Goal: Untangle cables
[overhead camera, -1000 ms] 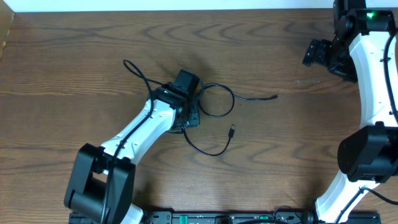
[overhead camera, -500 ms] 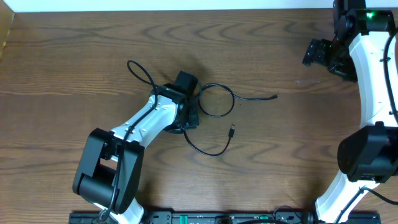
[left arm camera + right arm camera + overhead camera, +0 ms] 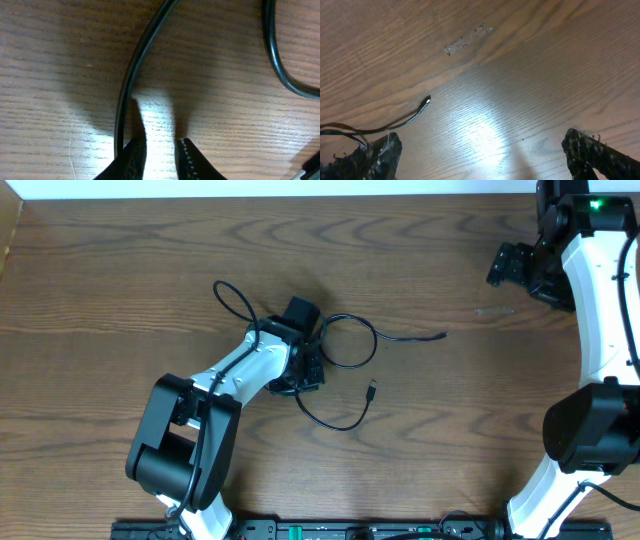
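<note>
The black cords' (image 3: 131,75) ten-o'clock loop sits further right than before, yet they lie tangled; left tool (image 3: 159,150) narrowly parted, gripping nothing, right tool (image 3: 485,150) released.

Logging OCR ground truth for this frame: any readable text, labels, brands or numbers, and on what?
None readable.
No print shows on the black cables, the wooden table, the left arm or the right arm.
Bottom-edge strip: small green marks, too small to read.
Green light on the right arm: a lamp, no text.
</note>
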